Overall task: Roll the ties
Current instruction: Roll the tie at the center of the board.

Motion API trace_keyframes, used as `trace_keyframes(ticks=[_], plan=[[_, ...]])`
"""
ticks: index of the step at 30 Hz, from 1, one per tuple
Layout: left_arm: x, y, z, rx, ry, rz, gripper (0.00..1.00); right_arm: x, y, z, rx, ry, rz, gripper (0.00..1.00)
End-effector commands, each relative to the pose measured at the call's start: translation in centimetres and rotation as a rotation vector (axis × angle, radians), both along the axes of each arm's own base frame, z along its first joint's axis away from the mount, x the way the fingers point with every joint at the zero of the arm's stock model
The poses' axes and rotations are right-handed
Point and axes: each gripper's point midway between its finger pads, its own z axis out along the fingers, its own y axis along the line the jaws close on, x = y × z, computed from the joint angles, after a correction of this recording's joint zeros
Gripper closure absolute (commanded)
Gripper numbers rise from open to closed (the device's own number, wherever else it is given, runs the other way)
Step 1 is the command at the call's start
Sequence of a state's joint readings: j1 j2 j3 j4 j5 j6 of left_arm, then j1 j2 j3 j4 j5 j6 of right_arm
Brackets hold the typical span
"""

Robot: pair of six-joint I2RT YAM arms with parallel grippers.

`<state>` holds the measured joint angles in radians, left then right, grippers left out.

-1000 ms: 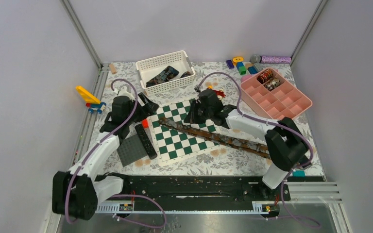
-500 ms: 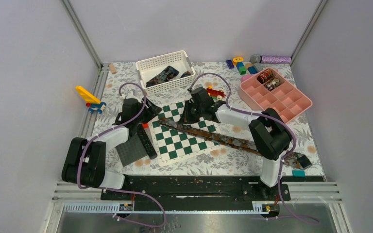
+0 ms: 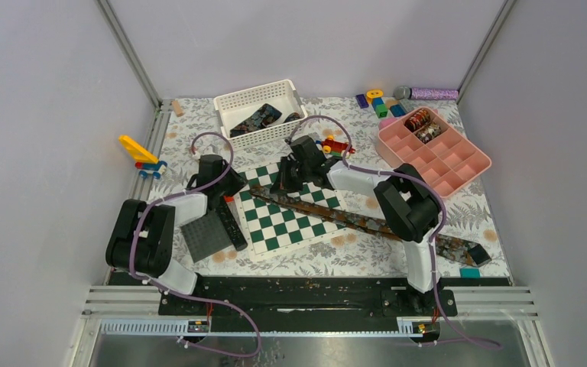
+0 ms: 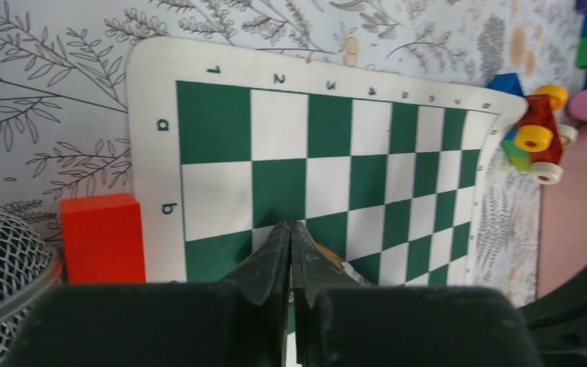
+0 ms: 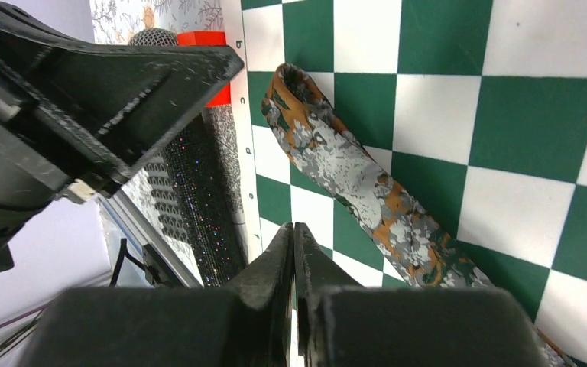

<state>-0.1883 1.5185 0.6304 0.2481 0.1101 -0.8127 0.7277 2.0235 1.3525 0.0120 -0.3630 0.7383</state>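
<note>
The tie lies flat and stretched out. Its long axis runs diagonally from the far-left part of the chess mat to the near-right of the floral table. The narrow tip points far-left and the wide end is off the mat. The left end effector is pinched together just beside that tip, with nothing seen between its fingers. The right end effector, also closed and empty, hovers beside the tie. A red block and a microphone crowd the mat's left edge.

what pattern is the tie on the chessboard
Tie: mottled orange, grey and dark; clearest in right wrist view.
</note>
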Motion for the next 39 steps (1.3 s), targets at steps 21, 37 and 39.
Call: trace_keyframes(ticks=[21,37,39], plan=[[0.9,0.4,-2.7,0.06,0.083,0.011,1.0,-0.2,1.8,-1.0,0.0,0.039,0.023,1.0],[0.6,-0.4,-2.6,0.053,0.071,-0.029,1.0,0.3,1.6,-1.2,-0.013,0.03,-0.007,1.0],[0.6,-0.4,-2.7,0.052,0.072,-0.029,1.0,0.8,2.0,-0.4,0.012,0.003,-0.008,1.0]])
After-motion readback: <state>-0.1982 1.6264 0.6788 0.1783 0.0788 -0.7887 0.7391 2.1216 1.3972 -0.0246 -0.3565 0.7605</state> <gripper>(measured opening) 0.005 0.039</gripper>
